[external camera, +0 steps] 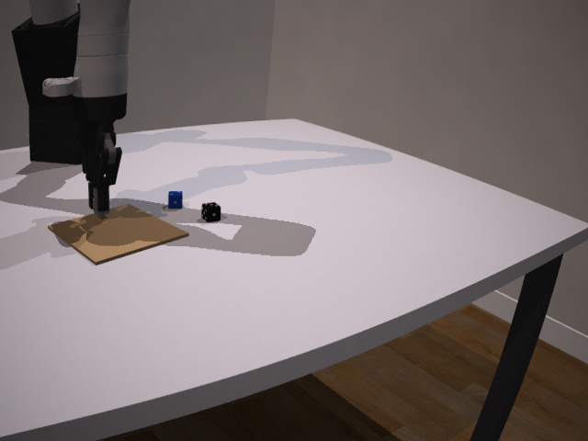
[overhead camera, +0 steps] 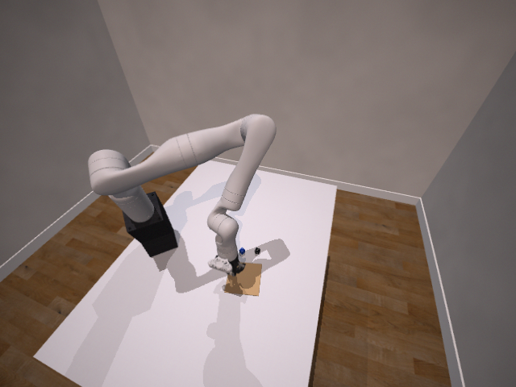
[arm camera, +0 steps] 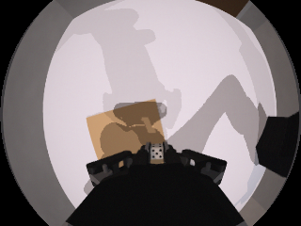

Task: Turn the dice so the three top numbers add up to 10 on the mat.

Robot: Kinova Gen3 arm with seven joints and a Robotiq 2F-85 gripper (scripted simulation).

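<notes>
A tan square mat (external camera: 118, 231) lies flat on the white table; it also shows in the top view (overhead camera: 244, 279) and the wrist view (arm camera: 126, 128). My gripper (external camera: 100, 205) points straight down at the mat's far corner, its fingertips just at the mat's surface. It is shut on a grey die with dark pips (arm camera: 156, 151), seen between the fingers in the wrist view. A blue die (external camera: 175, 199) and a black die (external camera: 210, 211) lie on the table just off the mat's right side, a little apart from each other.
The arm's black base (overhead camera: 151, 226) stands at the table's back left. The table's right edge (overhead camera: 322, 283) runs a long way past the black die (overhead camera: 256, 250).
</notes>
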